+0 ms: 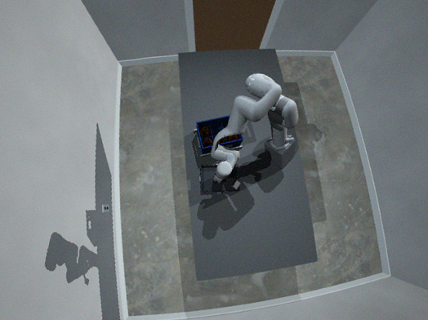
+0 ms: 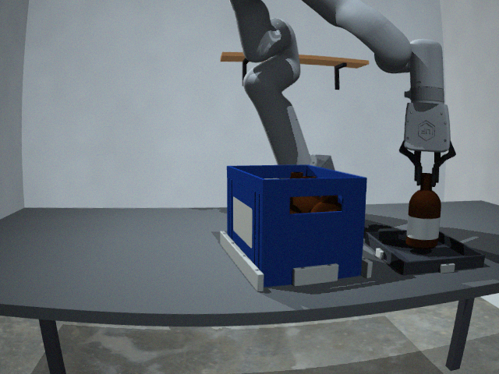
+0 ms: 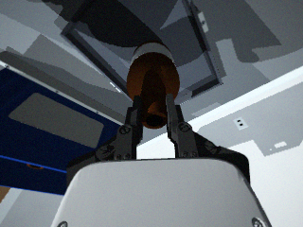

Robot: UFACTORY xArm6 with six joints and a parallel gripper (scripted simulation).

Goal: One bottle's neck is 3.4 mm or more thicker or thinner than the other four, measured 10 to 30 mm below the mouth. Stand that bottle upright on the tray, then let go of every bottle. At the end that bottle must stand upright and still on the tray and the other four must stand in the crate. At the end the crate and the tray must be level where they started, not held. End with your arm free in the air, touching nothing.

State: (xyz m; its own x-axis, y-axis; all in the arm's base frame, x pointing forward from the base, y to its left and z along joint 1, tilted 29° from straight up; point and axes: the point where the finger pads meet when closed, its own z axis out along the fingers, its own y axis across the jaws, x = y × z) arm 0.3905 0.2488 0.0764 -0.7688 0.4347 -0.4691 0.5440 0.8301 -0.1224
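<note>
Hand (image 2: 426, 174) was clamped on the brown bottle's (image 2: 422, 219) neck, bottle upright with its base at the dark tray (image 2: 463, 261) beside the blue crate (image 2: 306, 229). I judged: confirm full seating, open slowly, retreat straight up.

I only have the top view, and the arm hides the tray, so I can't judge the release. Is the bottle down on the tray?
Observer: The exterior view shows the bottle upright, its base at the tray floor, with no visible gap.
Operator: Is the tool gripping it?
Observer: Yes, the tool is shut on the neck just below the mouth.
Operator: And the crate?
Observer: The blue crate sits level beside the tray, with brown bottles showing through its handle slot.
</note>
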